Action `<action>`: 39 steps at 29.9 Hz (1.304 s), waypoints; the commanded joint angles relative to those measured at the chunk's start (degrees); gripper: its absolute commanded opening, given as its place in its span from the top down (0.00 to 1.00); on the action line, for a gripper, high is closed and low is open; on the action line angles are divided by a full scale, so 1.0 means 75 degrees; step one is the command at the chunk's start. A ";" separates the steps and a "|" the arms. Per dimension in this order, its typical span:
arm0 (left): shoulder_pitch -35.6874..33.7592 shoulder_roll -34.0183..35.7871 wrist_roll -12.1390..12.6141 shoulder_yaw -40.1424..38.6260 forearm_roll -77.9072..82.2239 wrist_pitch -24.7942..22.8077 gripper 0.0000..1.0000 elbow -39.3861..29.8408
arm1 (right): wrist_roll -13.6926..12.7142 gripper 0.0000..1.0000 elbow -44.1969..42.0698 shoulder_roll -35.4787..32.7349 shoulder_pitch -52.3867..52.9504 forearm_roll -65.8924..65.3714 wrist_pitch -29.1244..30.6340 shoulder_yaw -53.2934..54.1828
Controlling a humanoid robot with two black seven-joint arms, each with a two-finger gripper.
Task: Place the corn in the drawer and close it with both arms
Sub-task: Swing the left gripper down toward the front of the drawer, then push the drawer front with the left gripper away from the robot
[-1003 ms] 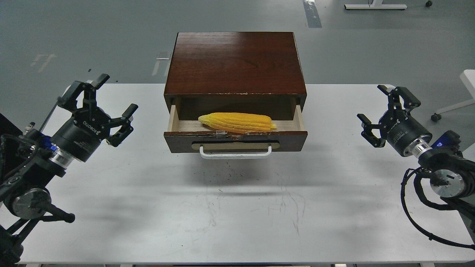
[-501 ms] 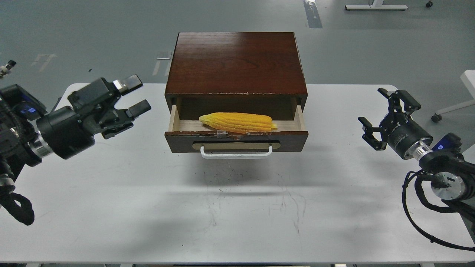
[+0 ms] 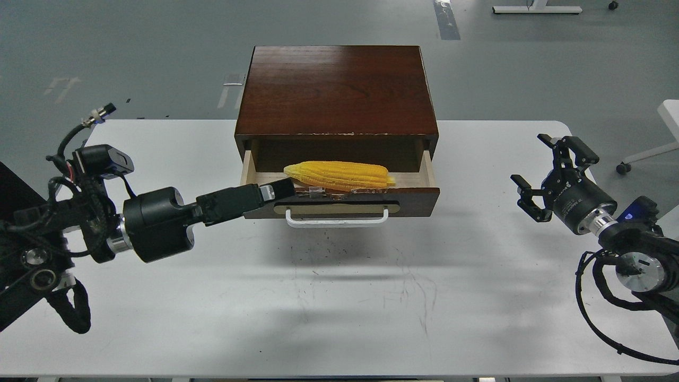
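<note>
The yellow corn [image 3: 339, 175] lies lengthwise inside the open drawer [image 3: 416, 199], whose dark brown front carries a white bar handle [image 3: 337, 222]. My left gripper [image 3: 278, 190] reaches in from the left, its tip high up, in view in front of the left end of the drawer front, just below the corn's tapered end. It is seen side-on, so its two fingers cannot be told apart. My right gripper [image 3: 529, 158] is open and empty, hovering over the table well to the right of the drawer.
The drawer sits in a dark brown wooden cabinet [image 3: 337, 90] at the back middle of the white table [image 3: 339, 297]. Grey floor lies beyond the table's far edge. A white furniture leg [image 3: 644, 154] stands at the far right.
My left arm swung in from the left, turned its gripper side-on and brought the tip, high up, in view in front of the drawer front's left end. The right gripper barely shifted. Corn and drawer stayed put.
</note>
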 commanded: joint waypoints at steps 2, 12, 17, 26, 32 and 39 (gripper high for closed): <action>0.0000 -0.0175 0.0001 0.0339 0.0005 -0.0001 1.00 -0.0003 | 0.0000 0.03 0.0001 0.0000 -0.0038 -0.0002 0.0006 -0.0006; 0.0105 -0.0912 0.0001 0.1124 0.1188 -0.0001 1.00 0.0125 | 0.0000 0.03 0.0001 0.0000 -0.0038 -0.0002 -0.0005 -0.0018; 0.0152 -0.1264 0.0054 0.1628 0.1271 0.0133 1.00 0.0558 | 0.0000 0.03 0.0001 0.0000 -0.0050 -0.0013 -0.0005 -0.0041; 0.0129 -0.1886 0.0839 0.1722 0.0838 0.0685 1.00 0.1402 | 0.0000 0.03 0.0001 0.0000 -0.0178 -0.0013 -0.0017 -0.0030; 0.0105 -0.2097 0.1144 0.1722 0.0452 0.1084 1.00 0.1883 | 0.0000 0.03 0.0001 0.0000 -0.0179 -0.0013 -0.0017 -0.0030; 0.0082 -0.2097 0.1214 0.1640 0.0064 0.1212 1.00 0.1988 | 0.0000 0.03 0.0001 0.0000 -0.0190 -0.0013 -0.0017 -0.0030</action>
